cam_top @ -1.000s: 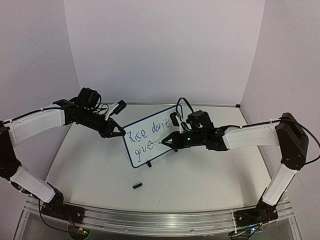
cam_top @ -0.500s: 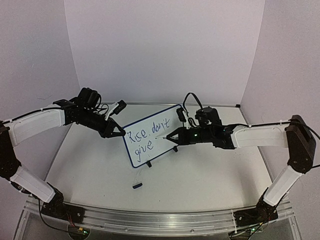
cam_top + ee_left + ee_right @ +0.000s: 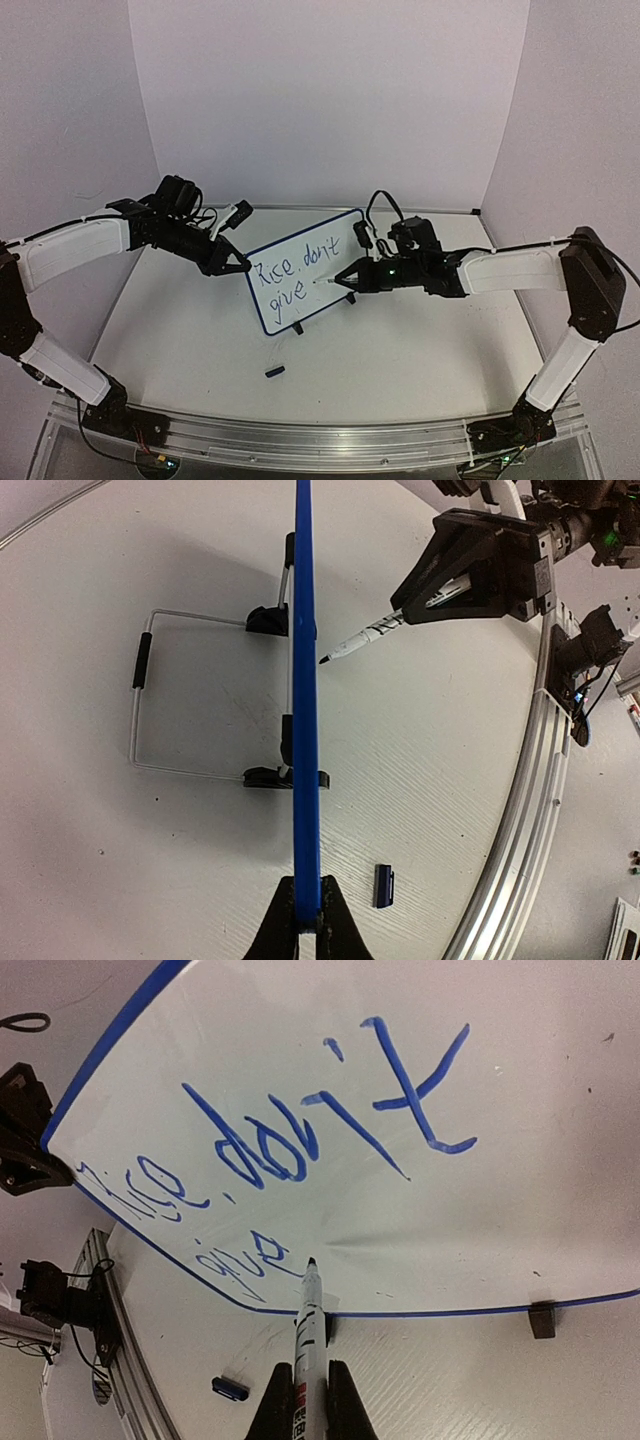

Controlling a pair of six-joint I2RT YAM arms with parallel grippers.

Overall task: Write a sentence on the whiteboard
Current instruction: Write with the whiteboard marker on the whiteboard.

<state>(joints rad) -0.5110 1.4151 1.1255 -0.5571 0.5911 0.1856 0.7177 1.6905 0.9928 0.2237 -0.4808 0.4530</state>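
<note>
The whiteboard (image 3: 305,272) stands tilted on the table, white with a blue frame. It reads "Rise, don't" over "give" (image 3: 287,293) in blue marker. My left gripper (image 3: 238,265) is shut on its left edge, seen edge-on as a blue line (image 3: 304,710) in the left wrist view. My right gripper (image 3: 350,281) is shut on a white marker (image 3: 309,1350). The marker tip (image 3: 311,1261) is at the board face just right of "give" (image 3: 240,1256). The marker also shows in the left wrist view (image 3: 365,638), its tip close to the board.
A small dark-blue marker cap (image 3: 274,371) lies on the table in front of the board, also seen in the wrist views (image 3: 384,885) (image 3: 229,1388). A wire stand (image 3: 145,705) sits behind the board. A metal rail (image 3: 320,440) runs along the near edge.
My right gripper shifted the marker slightly at the board face beside "give". The left arm and board stayed still.
</note>
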